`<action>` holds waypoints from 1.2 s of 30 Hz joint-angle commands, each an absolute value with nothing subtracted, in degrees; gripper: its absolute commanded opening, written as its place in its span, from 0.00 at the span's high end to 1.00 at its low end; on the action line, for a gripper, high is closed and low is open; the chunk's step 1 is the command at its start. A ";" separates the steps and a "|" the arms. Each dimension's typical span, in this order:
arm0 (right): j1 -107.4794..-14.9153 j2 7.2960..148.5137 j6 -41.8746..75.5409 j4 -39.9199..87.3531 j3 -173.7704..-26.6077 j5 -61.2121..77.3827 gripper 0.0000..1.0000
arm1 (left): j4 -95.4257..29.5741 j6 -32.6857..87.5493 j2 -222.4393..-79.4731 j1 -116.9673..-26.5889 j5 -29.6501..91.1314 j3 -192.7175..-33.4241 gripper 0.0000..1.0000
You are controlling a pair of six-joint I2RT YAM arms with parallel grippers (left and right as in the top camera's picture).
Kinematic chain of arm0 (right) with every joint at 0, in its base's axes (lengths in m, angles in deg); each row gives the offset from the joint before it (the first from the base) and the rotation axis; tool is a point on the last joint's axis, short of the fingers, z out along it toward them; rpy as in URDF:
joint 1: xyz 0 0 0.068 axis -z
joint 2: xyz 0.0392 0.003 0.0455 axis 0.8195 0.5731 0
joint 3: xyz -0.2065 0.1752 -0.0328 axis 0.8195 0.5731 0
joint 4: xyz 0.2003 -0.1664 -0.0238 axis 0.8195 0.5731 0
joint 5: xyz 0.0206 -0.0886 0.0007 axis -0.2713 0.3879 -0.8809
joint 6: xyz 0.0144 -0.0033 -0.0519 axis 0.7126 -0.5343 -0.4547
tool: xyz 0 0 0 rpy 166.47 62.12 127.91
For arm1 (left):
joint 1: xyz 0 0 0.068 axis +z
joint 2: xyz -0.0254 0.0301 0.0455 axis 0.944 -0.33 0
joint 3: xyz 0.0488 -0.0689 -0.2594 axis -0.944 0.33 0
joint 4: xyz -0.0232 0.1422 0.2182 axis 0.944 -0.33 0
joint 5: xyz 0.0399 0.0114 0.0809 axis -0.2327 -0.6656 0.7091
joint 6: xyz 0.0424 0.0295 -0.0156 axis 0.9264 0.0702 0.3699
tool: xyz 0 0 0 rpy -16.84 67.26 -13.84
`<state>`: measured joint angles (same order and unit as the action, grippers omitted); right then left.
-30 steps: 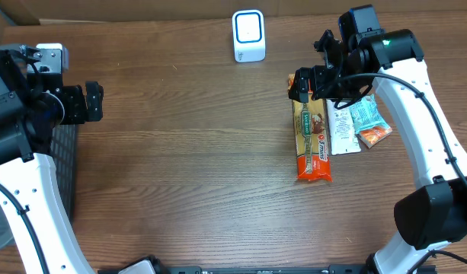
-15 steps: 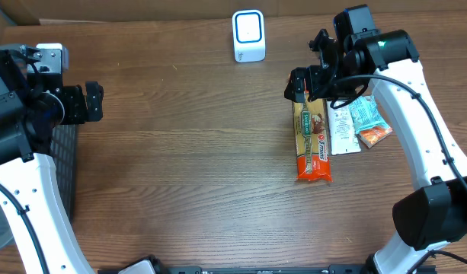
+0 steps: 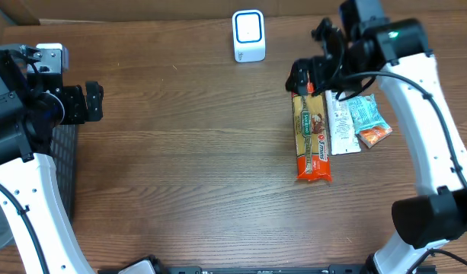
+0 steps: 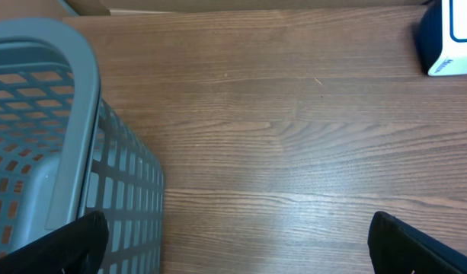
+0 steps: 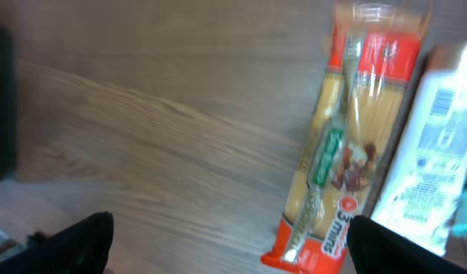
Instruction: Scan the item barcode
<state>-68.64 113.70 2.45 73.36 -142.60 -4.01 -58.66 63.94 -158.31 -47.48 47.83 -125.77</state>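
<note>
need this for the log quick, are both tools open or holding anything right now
Left tool: open, holding nothing.
Right tool: open, empty, above the pasta packet.

Overhead: fixed high, looking straight down on the whole table point(image 3: 180, 152). Left wrist: close and low at the table's left edge, facing across bare wood from the basket point(image 4: 73, 114) toward the scanner point(image 4: 450, 38), also seen from above. Right wrist: near, blurred, aimed down at the pasta packet point(image 5: 332, 144), likewise shared overhead.
</note>
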 commanded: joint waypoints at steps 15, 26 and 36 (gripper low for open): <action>-69.21 112.58 1.27 84.27 -163.59 -3.53 0.00 | -58.51 64.99 -158.40 -47.51 47.37 -126.56 0.00; -69.12 112.69 0.46 81.36 -163.52 3.94 0.00 | -58.49 64.99 -158.40 -47.51 47.37 -126.56 0.00; -73.08 106.81 -8.11 67.35 -163.30 5.74 0.00 | -58.51 64.99 -158.40 -47.51 47.37 -126.56 0.00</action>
<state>-72.16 111.82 -5.11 68.93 -162.78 4.16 -58.68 63.94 -158.31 -47.48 47.83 -125.77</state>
